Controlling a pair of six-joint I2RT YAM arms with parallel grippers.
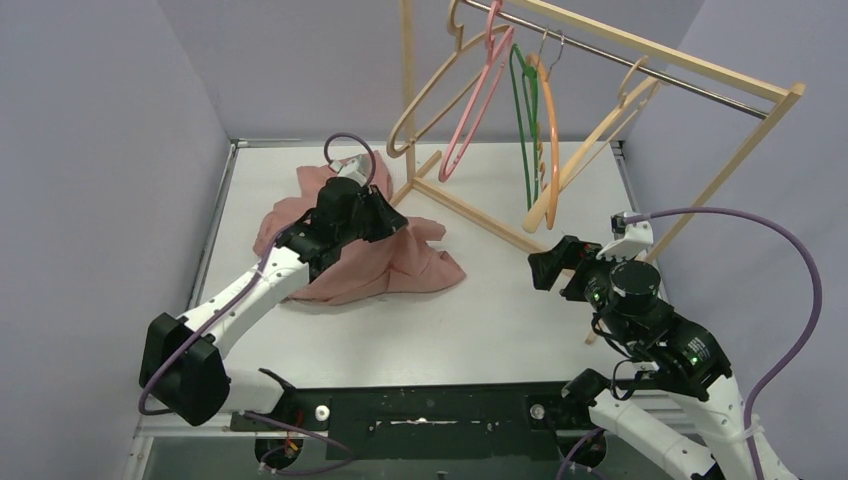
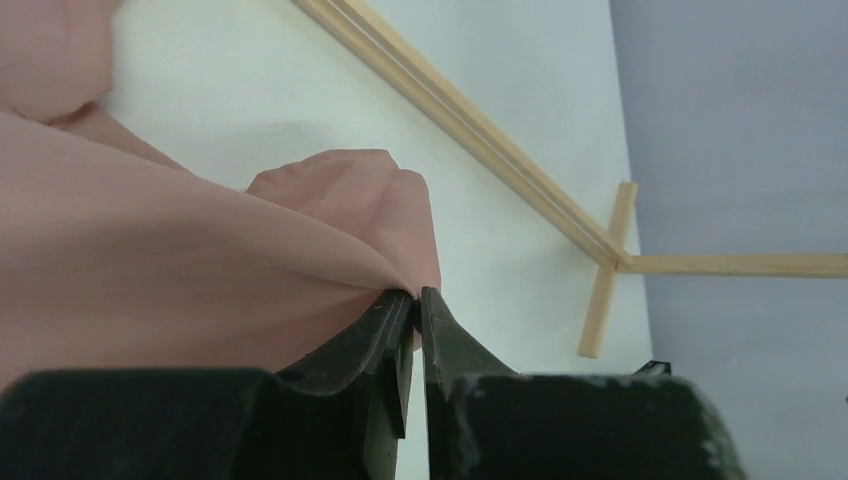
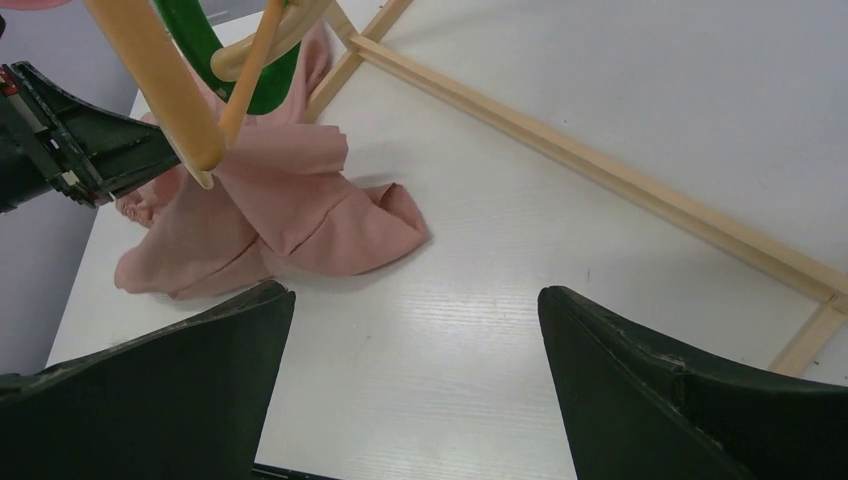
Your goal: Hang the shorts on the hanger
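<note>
The dusty-pink shorts (image 1: 400,265) lie crumpled on the white table at centre left. They also show in the left wrist view (image 2: 150,260) and the right wrist view (image 3: 290,215). My left gripper (image 1: 385,215) is over them and shut on a fold of the cloth (image 2: 418,292). The pink hanger (image 1: 478,105) hangs on the wooden rack's rail, between a beige hanger and a green one. My right gripper (image 1: 548,268) is open and empty (image 3: 415,300) above bare table, right of the shorts and near the rack's base.
The wooden rack (image 1: 770,95) stands at the back right, its base bars (image 1: 480,215) on the table. It carries beige hangers (image 1: 430,100), a green one (image 1: 525,110) and an orange one (image 1: 550,130). Grey walls enclose the table.
</note>
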